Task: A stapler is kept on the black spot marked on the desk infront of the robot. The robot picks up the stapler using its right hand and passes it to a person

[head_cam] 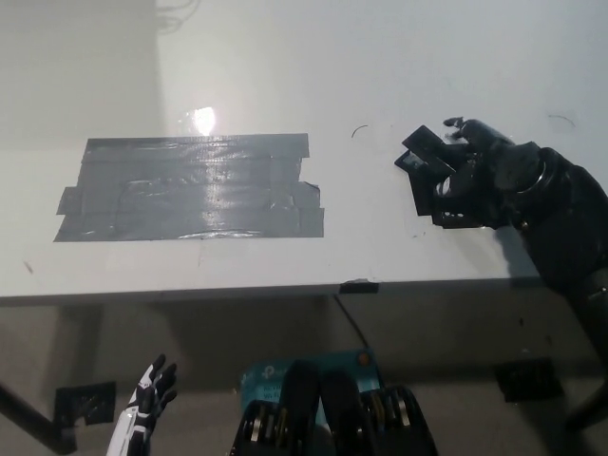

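The black right hand (475, 176) lies low over the right part of the white desk (380, 76), its forearm running in from the lower right edge of the view and crossing the desk's front edge. The fingers (465, 126) are curled around the stapler (423, 161), with one fingertip sticking out beyond its upper end; the hand is closed on the stapler. Whether the stapler rests on the desk surface or is lifted clear of it cannot be told from this steep angle.

The stapler is black, like the hand, so the boundary between the two is hard to trace. Its free end projects to the left of the fingers as an angular, flat-sided block, tilted on a diagonal. A dark shadow lies on the desk just below hand and stapler.

The stapler is at the black spot (190, 188) under the right hand, well apart from a broad rectangular patch of overlapping grey tape strips on the left half of the desk, glossy, with a bright glare at its upper edge. Between patch and stapler is a small curved dark mark (358, 131) on the desk.

The white left hand (147, 404) hangs at the lower left, below the desk's front edge, fingers spread and holding nothing.
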Motion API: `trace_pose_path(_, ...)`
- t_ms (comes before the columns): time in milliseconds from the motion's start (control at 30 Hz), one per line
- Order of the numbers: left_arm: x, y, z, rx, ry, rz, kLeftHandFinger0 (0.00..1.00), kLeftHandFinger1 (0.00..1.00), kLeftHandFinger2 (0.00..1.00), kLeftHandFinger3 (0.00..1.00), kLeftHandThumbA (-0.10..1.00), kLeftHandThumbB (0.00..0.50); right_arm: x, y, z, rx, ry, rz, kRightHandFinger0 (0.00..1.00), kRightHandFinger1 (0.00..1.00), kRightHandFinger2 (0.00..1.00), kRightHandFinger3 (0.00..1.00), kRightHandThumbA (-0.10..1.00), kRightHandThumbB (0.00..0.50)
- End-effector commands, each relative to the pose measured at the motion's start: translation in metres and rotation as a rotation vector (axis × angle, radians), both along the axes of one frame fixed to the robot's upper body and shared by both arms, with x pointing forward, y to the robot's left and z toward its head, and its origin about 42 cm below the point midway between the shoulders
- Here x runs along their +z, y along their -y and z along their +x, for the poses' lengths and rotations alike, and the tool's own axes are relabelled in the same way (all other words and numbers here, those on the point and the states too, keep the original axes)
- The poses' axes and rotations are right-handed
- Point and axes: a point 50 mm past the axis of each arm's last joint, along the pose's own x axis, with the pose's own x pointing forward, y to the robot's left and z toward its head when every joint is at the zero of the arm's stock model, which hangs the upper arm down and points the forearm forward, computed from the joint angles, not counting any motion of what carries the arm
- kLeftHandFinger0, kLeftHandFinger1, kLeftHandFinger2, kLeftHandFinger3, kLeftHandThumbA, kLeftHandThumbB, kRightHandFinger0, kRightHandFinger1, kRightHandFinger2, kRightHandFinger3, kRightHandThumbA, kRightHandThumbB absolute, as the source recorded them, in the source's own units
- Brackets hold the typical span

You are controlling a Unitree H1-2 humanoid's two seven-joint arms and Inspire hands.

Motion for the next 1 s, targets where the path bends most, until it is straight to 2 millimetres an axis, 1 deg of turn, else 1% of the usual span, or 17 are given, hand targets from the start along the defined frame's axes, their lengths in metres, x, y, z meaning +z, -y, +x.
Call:
trace_pose_path(0,0.007,-0.004,0.003,-0.007,0.066,0.020,1.00,1.00,1.00,1.00,1.00,0.482,0.026,-0.003,0.006,0.024,0.168,-0.028,0.02,0.42,0.78,0.77,-0.10,0.196)
trace_pose_path(33,0.007,-0.005,0.003,-0.008,0.070,0.021,1.00,1.00,1.00,1.00,1.00,0.482,0.022,-0.004,0.005,0.021,0.181,-0.016,0.07,0.56,0.93,1.00,-0.10,0.184)
trace_pose_path(67,0.007,-0.005,0.003,-0.009,0.069,0.021,1.00,1.00,1.00,1.00,1.00,0.484,0.021,-0.004,0.005,0.016,0.182,-0.011,0.11,0.62,0.96,1.00,-0.10,0.183)
trace_pose_path(167,0.007,-0.006,0.005,-0.010,0.070,0.018,1.00,1.00,1.00,1.00,1.00,0.485,0.020,-0.003,0.004,0.008,0.188,-0.005,0.22,0.69,0.99,1.00,-0.10,0.167)
trace_pose_path(233,0.007,-0.005,0.006,-0.010,0.074,0.016,1.00,1.00,1.00,1.00,1.00,0.478,0.021,0.000,0.003,0.004,0.204,0.005,0.21,0.66,0.92,0.94,-0.10,0.173)
trace_pose_path(267,0.007,-0.005,0.007,-0.011,0.076,0.018,1.00,1.00,1.00,1.00,1.00,0.473,0.021,0.001,0.002,0.003,0.214,0.011,0.18,0.61,0.89,0.91,-0.10,0.181)
trace_pose_path(333,0.008,-0.006,0.008,-0.012,0.079,0.019,1.00,1.00,1.00,1.00,1.00,0.460,0.022,0.003,0.002,0.001,0.222,0.012,0.15,0.58,0.86,0.88,-0.10,0.174)
trace_pose_path(567,0.008,-0.005,0.009,-0.022,0.075,0.016,1.00,1.00,1.00,1.00,1.00,0.466,0.019,0.015,0.000,-0.013,0.227,0.005,0.15,0.58,0.86,0.85,-0.10,0.145)
trace_pose_path(600,0.008,-0.005,0.008,-0.022,0.076,0.012,1.00,1.00,1.00,1.00,1.00,0.458,0.019,0.021,-0.001,-0.038,0.213,0.049,0.36,0.75,0.96,0.93,-0.10,0.152)
trace_pose_path(633,0.009,-0.005,0.008,-0.022,0.077,0.011,1.00,1.00,1.00,1.00,1.00,0.458,0.019,0.024,-0.001,-0.053,0.205,0.081,0.40,0.75,0.92,0.93,-0.10,0.153)
trace_pose_path(700,0.009,-0.005,0.009,-0.022,0.076,0.009,1.00,1.00,1.00,1.00,1.00,0.465,0.021,0.030,-0.002,-0.059,0.204,0.146,0.34,0.69,0.88,0.92,-0.10,0.161)
trace_pose_path(767,0.010,-0.005,0.010,-0.020,0.075,0.010,1.00,1.00,1.00,1.00,1.00,0.467,0.024,0.038,-0.002,-0.101,0.186,0.241,0.24,0.63,0.90,0.98,-0.10,0.166)
trace_pose_path(800,0.009,-0.005,0.011,-0.019,0.076,0.010,1.00,1.00,1.00,1.00,1.00,0.467,0.025,0.042,-0.001,-0.121,0.173,0.294,0.24,0.67,0.95,1.00,-0.10,0.154)
trace_pose_path(833,0.009,-0.005,0.011,-0.018,0.075,0.009,1.00,1.00,1.00,1.00,1.00,0.469,0.026,0.043,-0.001,-0.133,0.167,0.317,0.21,0.65,0.93,0.99,-0.10,0.152)
trace_pose_path(900,0.009,-0.005,0.012,-0.019,0.072,0.007,1.00,1.00,1.00,1.00,1.00,0.467,0.028,0.050,0.001,-0.164,0.155,0.405,0.13,0.56,0.86,0.98,-0.10,0.143)
trace_pose_path(933,0.009,-0.005,0.012,-0.023,0.073,0.007,1.00,1.00,1.00,1.00,1.00,0.465,0.030,0.054,0.001,-0.191,0.139,0.526,0.06,0.48,0.79,0.98,-0.10,0.132)
trace_pose_path(967,0.009,-0.004,0.012,-0.024,0.073,0.006,1.00,1.00,1.00,1.00,1.00,0.471,0.032,0.056,0.001,-0.220,0.127,0.626,0.05,0.47,0.81,1.00,-0.10,0.156)
